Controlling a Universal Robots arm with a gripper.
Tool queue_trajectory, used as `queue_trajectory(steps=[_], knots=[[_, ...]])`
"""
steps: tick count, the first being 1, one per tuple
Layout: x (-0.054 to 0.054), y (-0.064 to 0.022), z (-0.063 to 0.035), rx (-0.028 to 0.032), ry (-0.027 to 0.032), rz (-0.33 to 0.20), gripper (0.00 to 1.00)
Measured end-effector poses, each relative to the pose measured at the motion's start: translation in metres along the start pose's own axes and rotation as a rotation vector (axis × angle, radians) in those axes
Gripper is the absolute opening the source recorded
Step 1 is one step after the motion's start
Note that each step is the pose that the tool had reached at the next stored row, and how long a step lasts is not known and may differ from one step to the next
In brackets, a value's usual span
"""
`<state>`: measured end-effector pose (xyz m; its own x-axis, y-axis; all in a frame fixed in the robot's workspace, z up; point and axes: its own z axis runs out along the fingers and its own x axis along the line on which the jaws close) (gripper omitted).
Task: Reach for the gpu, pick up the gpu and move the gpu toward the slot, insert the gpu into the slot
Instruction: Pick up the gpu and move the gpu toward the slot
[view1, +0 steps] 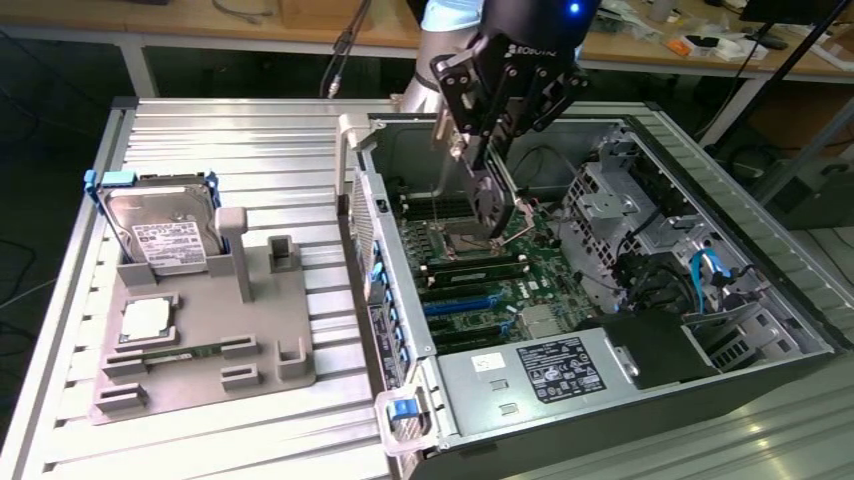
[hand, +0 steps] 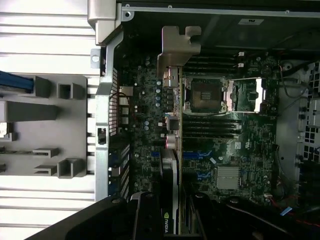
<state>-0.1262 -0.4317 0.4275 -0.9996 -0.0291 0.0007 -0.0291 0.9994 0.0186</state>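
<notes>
The gpu (hand: 170, 175), a thin dark circuit card with a silvery end bracket, hangs edge-down, clamped in my end effector (hand: 171, 210) above the green motherboard (view1: 534, 262). I judge this the carry-to-slot step; seating needs its edge squared over a long blue slot (view1: 461, 301).

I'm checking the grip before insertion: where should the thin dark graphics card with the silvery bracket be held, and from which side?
By its upper long edge, from above, probably. The thin dark graphics card hangs on edge over the green motherboard, pinched across its flat faces by the tool, leaving its lower edge and silvery bracket free.
</notes>
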Motion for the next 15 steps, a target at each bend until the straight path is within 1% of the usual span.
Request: queue_trajectory(steps=[15], knots=[[-0.026,-0.0008,0.0000,0.0000,0.0000,0.000,0.27]])
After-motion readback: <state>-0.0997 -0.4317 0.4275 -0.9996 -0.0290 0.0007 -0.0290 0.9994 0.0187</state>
